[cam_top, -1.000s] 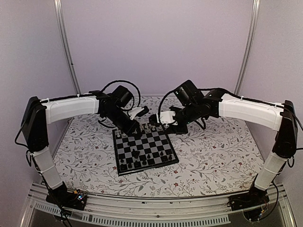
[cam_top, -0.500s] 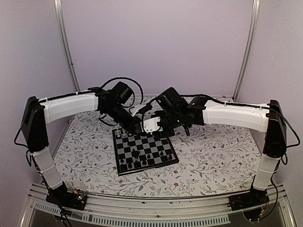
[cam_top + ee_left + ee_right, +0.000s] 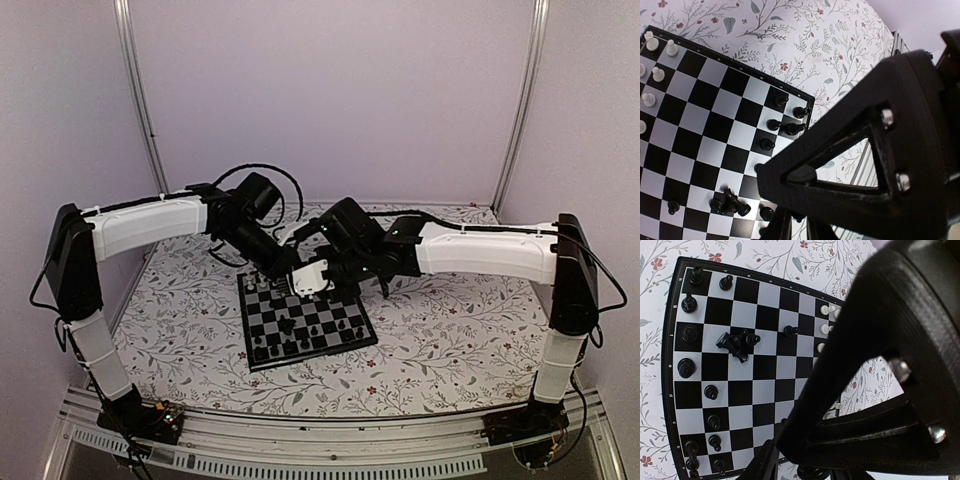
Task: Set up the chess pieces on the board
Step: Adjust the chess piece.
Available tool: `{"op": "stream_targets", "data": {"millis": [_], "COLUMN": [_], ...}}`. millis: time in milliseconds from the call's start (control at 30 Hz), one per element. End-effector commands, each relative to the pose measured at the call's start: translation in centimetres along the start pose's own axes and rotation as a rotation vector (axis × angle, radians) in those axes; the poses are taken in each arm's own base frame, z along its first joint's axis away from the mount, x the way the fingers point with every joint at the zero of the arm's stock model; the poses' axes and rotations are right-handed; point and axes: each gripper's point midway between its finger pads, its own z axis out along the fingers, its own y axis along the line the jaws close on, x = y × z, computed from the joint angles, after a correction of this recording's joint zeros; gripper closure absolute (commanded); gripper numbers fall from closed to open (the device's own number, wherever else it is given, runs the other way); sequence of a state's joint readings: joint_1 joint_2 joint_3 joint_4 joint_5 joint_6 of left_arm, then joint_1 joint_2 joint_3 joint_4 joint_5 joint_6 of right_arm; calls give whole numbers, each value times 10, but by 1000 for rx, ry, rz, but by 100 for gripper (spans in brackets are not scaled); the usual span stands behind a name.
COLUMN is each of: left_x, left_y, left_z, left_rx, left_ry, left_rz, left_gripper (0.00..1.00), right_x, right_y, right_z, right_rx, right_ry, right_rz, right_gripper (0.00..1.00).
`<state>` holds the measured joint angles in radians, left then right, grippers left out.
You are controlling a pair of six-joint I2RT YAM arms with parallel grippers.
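Two arms lean in over one small checkered board (image 3: 312, 356), which lies a little askew on the flowered bench (image 3: 450, 320). From above, the left hand (image 3: 283, 272) and the right hand (image 3: 315, 283) hang just beside each other over the board's far edge. A clump of black pieces (image 3: 287, 326) shows mid-board and a couple of white pieces (image 3: 256, 285) at the far-left corner; the rest are too small to count. Neither hand's opening can be read from here.

Seen from the left wrist, the board (image 3: 705, 100) fills the left side. Six white pieces (image 3: 657, 74) line the left margin, some cut by the frame. Five black pieces (image 3: 772, 124) stand near the board's corner, and a fallen cluster (image 3: 730, 202) of about three lies lower down with a few upright ones around it. The left hand fills much of the right side, but I cannot tell its opening or whether it holds anything.

Seen from the right wrist, roughly eleven black pieces (image 3: 685, 367) stand down the left two files of the board (image 3: 765, 365), one stands alone, and the fallen cluster (image 3: 737, 342) lies between. About five white pieces (image 3: 826, 329) peep out beside the right hand (image 3: 800, 467); its opening and any hold I cannot tell.
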<state>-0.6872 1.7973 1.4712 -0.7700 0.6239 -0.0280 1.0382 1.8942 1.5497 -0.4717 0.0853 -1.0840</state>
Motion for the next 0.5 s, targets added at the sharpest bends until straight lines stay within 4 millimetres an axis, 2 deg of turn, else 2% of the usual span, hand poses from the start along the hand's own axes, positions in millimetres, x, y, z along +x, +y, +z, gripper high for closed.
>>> {"op": "stream_targets", "data": {"millis": [0, 67, 133, 200, 333, 467], "left_x": [-10, -10, -11, -11, -9, -23], "left_y": [-13, -12, -9, -7, -9, -19], "left_z": [-8, -10, -14, -21, -39, -68], "left_rx": [23, 9, -23, -60, -116, -192], "left_ry": [-26, -28, -33, -48, -122, -311], "left_rz": [23, 23, 24, 36, 77, 155], "left_gripper": [88, 85, 81, 76, 73, 71], "right_x": [0, 3, 4, 3, -4, -16], "right_y": [5, 6, 6, 6, -2, -15], "right_z": [11, 12, 10, 6, -12, -40], "right_rx": [17, 15, 17, 17, 7, -51], "right_ry": [26, 36, 37, 25, -55, -204], "right_rz": [-36, -35, -24, -6, 78, 216], "right_gripper": [72, 83, 88, 90, 92, 92]}}
